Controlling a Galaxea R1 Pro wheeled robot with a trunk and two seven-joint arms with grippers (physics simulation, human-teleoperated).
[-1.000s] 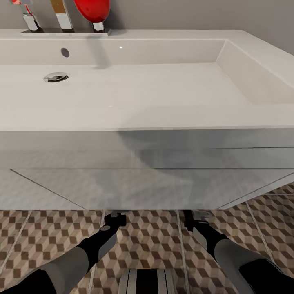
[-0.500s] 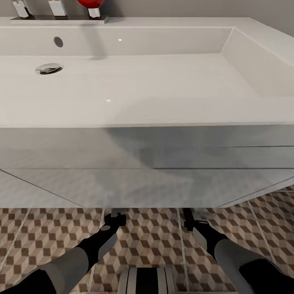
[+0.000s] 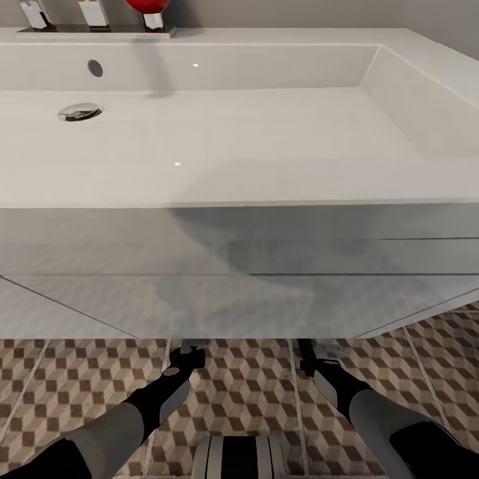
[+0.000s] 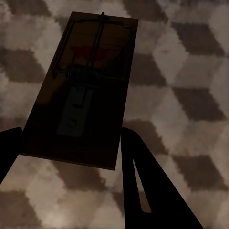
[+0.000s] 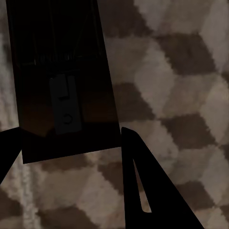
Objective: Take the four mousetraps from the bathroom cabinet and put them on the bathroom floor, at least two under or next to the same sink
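Cube-patterned bathroom floor [image 3: 246, 386] runs under the white sink [image 3: 219, 193], where the left gripper [image 4: 71, 157] and right gripper [image 5: 71, 152] each clamp a mousetrap [image 4: 83, 95] [image 5: 59, 76].

White rectangular sink basin [image 3: 279, 133] spanning the upper half of the head view, with a round chrome drain [image 3: 80, 112] at 10 o'clock and an oval overflow hole [image 3: 95, 67] in the back wall just above it. Chrome faucet fixtures [image 3: 86, 16] stand on the rear ledge at 11 o'clock, beside a red rounded object [image 3: 148, 5] cut off by the frame edge. Glossy white vanity front [image 3: 239, 279] below the basin, crossed by thin seam lines. Grey wall [image 3: 319, 13] behind, at 12 o'clock.
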